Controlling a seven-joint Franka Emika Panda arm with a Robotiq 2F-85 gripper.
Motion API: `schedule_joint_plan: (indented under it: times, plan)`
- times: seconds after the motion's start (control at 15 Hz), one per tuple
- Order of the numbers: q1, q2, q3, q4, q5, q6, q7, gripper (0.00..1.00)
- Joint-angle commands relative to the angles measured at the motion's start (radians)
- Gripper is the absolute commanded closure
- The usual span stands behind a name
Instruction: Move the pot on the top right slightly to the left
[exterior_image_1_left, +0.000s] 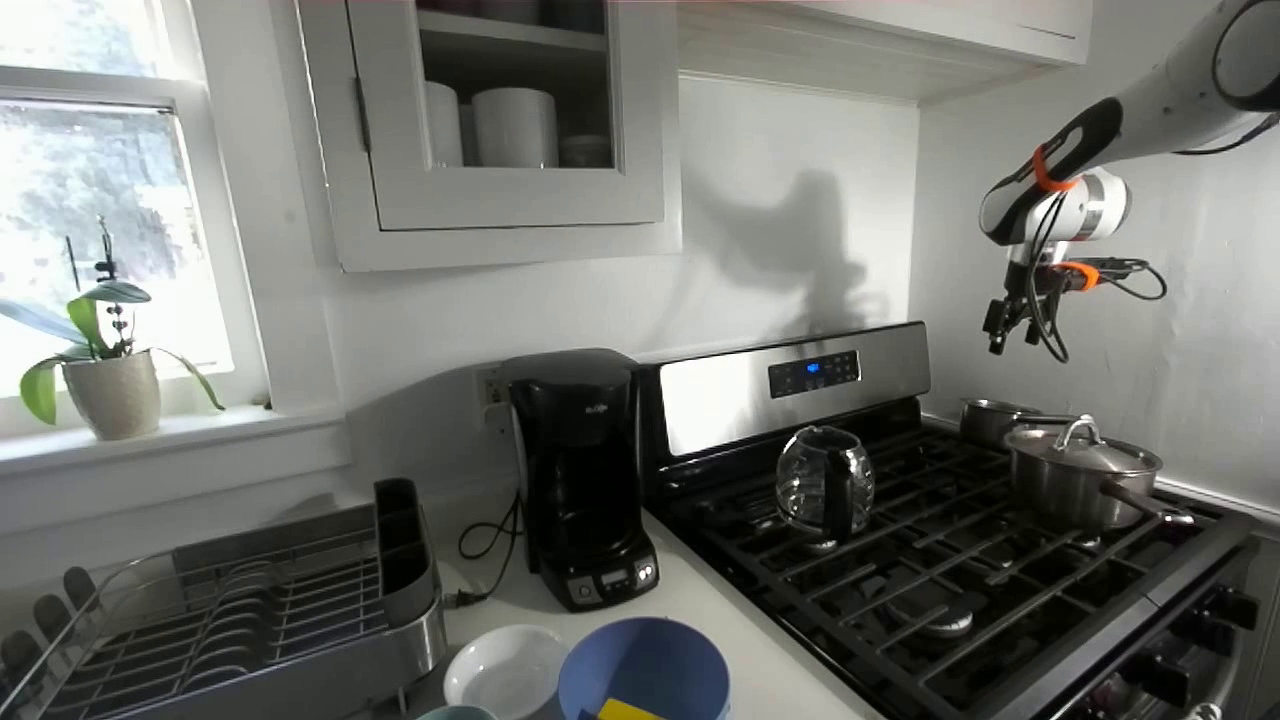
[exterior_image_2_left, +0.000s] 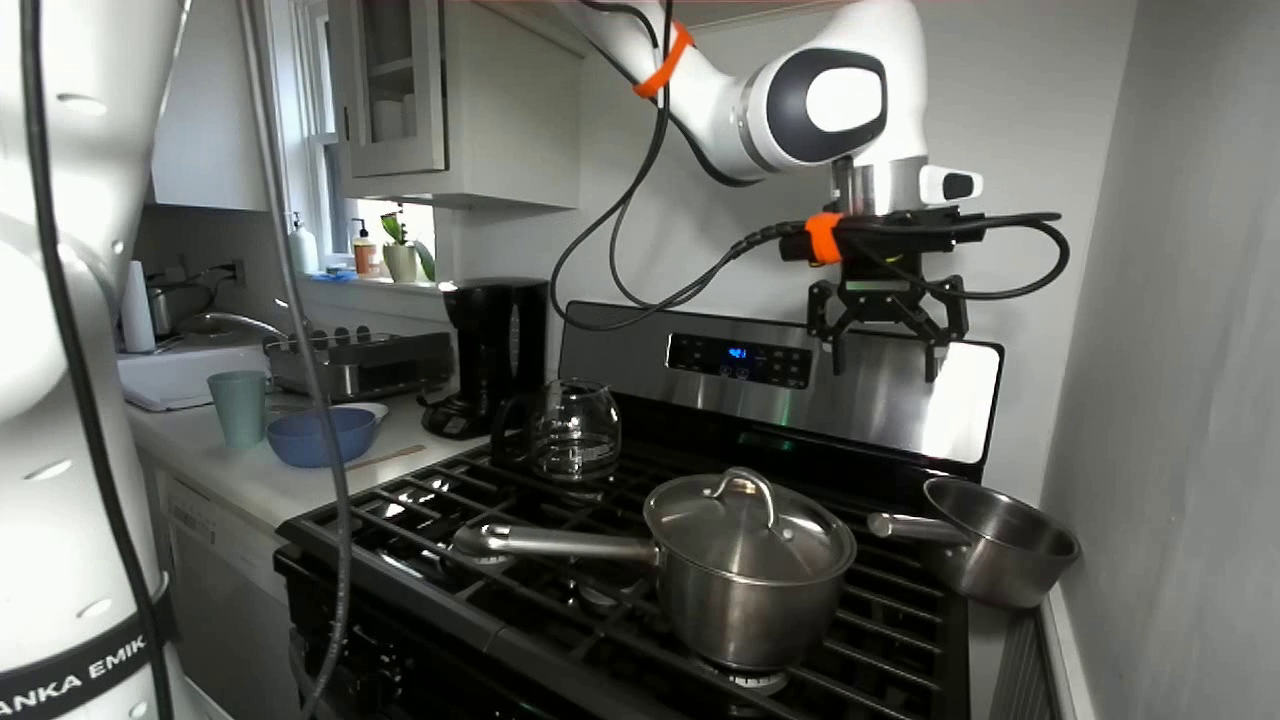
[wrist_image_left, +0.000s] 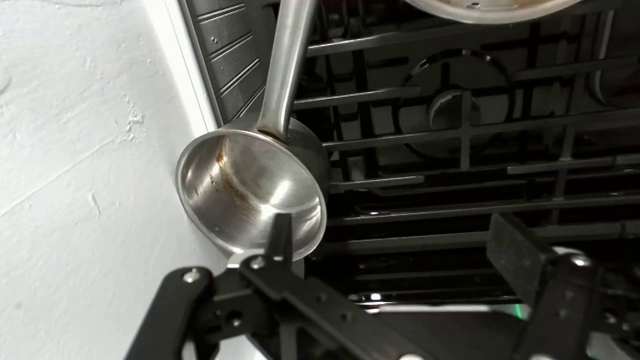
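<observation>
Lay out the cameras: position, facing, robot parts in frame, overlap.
In an exterior view: from high on the counter side, facing coffee maker and stove; arm and gripper upper right.
In an exterior view: from near the stove's front, facing control panel; arm's lower links at left, gripper upper right.
Wrist view: on the arm's end, looking down at small pot, wall and grates; only gripper shows, fingers apart.
All share small pot, stove, gripper; both exterior views also share carafe and large pot.

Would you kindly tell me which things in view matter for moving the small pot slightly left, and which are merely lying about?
Part of the job:
small open pot
gripper, open and holding nothing

Just lying about:
lidded pot
glass carafe
coffee maker
blue bowl
dish rack
potted plant
</observation>
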Motion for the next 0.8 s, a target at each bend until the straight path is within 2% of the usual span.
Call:
schedule_joint_plan:
  times: [0.0,0.4,0.73]
  plan:
    - [-0.077,0.122,0.065,0.117,0.031,0.009,0.006,0.00]
    - [-0.128,0.253,0.118,0.216,0.007,0.031,0.070,0.00]
    - [-0.144,0.343,0.128,0.292,-0.018,0.049,0.115,0.00]
